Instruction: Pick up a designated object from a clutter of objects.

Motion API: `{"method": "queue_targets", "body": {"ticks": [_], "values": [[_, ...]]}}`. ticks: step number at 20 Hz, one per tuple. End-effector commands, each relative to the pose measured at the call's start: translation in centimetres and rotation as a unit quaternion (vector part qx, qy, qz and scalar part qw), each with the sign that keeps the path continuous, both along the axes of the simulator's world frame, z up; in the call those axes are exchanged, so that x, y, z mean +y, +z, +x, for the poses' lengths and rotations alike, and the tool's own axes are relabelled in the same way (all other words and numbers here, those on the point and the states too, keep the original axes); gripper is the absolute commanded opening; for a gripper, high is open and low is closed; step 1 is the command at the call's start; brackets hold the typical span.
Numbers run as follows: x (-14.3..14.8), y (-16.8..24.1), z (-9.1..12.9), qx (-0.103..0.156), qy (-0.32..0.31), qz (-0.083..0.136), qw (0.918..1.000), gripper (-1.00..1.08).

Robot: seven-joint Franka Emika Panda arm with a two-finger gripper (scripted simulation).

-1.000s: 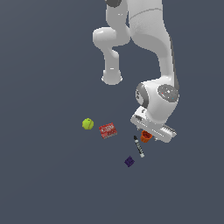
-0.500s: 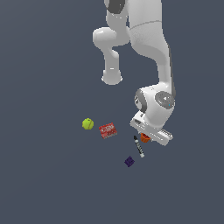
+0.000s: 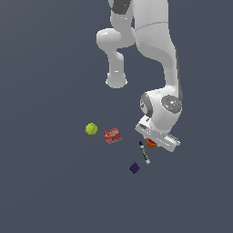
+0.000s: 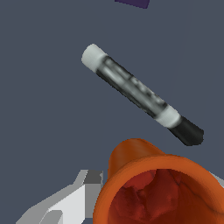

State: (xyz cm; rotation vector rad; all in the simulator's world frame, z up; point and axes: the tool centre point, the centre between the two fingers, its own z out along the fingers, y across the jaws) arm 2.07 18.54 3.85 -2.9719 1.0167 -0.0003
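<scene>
The orange cup (image 4: 159, 188) sits directly under the pincer (image 3: 152, 144) — rim up, one finger (image 4: 65, 203) beside its wall (marker (image 4: 142, 94) lies just beside it). Whether the jaws are apart, I cannot tell.

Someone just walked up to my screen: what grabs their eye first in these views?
The white arm fills the exterior view, bent low over the clutter, its gripper right over the orange cup. In the wrist view, that cup's rim and dark red hollow loom large, with the black-and-white marker lying beside it. The yellow-green ball stands out at the exterior view's left.
</scene>
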Motion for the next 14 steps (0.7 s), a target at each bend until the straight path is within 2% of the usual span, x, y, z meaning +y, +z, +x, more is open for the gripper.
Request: {"method": "queue_targets", "body": {"ticks": [1,8,14], "values": [[0.0,0.0,0.0,0.0,0.0,0.0,1.0,-1.0],[-1.5,1.8,0.3,0.0,0.0,0.0,1.0,-1.0],[-4.6,5.5,0.9,0.0,-0.001,0.001,1.0,-1.0]]}}
